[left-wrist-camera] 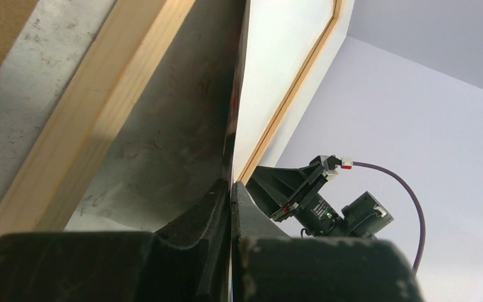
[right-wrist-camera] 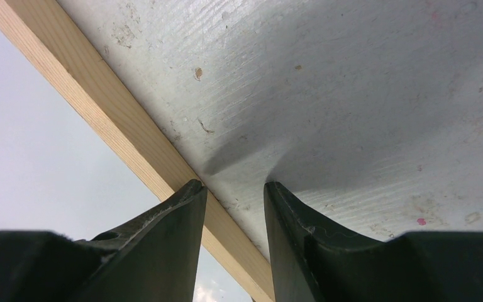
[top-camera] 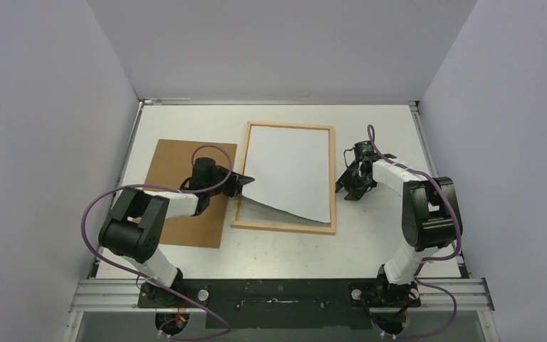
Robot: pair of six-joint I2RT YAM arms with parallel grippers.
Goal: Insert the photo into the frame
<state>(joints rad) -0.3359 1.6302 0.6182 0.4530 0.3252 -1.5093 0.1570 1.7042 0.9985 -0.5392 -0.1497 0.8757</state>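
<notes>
Left fingers (left-wrist-camera: pixel 210 211) pinch photo (top-camera: pixel 288 167) corner | right fingers (right-wrist-camera: pixel 179 217) open beside frame (top-camera: pixel 333 178) | I judge it thin, floppy: hold edges.

The large rectangular paper photo (top-camera: pixel 290 171) shows only its plain white back, with no pattern. The thin rectangular wooden frame (top-camera: pixel 332 178) is pale orange-tan with fine straight grain. The flat rectangular backing board (top-camera: pixel 174 160) is an even mid-brown, faintly speckled. The flat worktop (top-camera: pixel 278 249) is off-white, mottled with grey scuffs, brown flecks and a few pink dots. The left tool (top-camera: pixel 246 182) and right tool (top-camera: pixel 349 191) are matt black. The robot arms (top-camera: pixel 178 205) alternate black and white, trailing purple cables (left-wrist-camera: pixel 422 220).
</notes>
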